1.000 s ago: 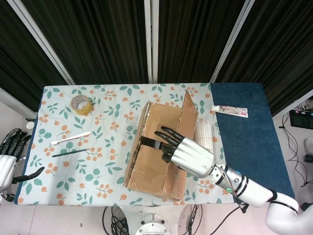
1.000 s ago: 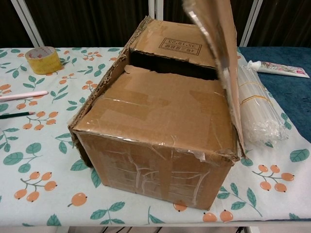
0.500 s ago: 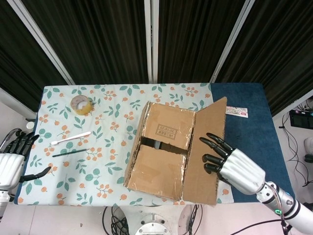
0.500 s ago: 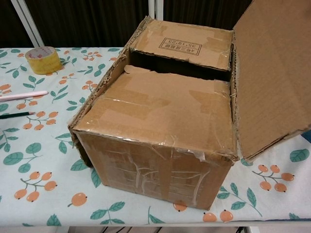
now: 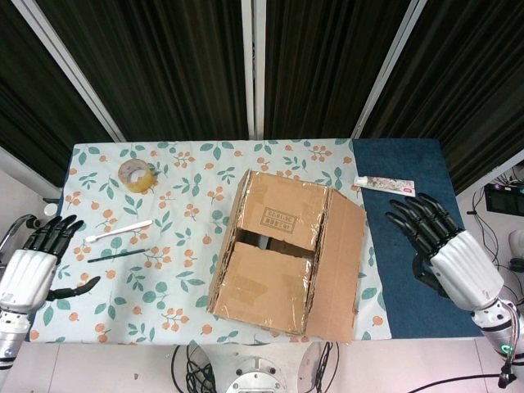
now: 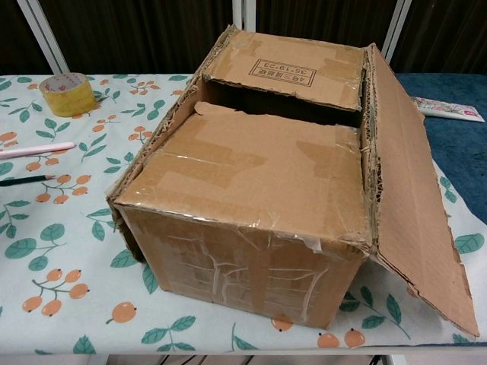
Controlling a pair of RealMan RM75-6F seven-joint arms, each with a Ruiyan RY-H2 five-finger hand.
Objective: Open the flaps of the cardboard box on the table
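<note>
The cardboard box (image 5: 274, 254) (image 6: 259, 198) stands in the middle of the table. Its right side flap (image 5: 340, 266) (image 6: 415, 205) hangs folded outward and down. The two inner flaps, the far one (image 5: 282, 214) (image 6: 293, 70) and the near one (image 5: 266, 282) (image 6: 251, 171), still lie flat with a dark gap between them. My right hand (image 5: 446, 250) is off the box, over the blue mat, open with fingers spread. At the table's left edge, my left hand (image 5: 37, 262) is open too, holding nothing. Neither hand shows in the chest view.
A yellow tape roll (image 5: 136, 174) (image 6: 68, 93) sits at the back left. A white stick (image 5: 119, 231) (image 6: 34, 149) and a dark pencil (image 5: 119, 255) (image 6: 19, 181) lie left of the box. A toothpaste tube (image 5: 385, 186) (image 6: 449, 110) lies on the blue mat (image 5: 417, 213).
The right flap has swung from upright to folded down outside the box. My right hand let go and drew back right over the mat. My left hand rose slightly.
</note>
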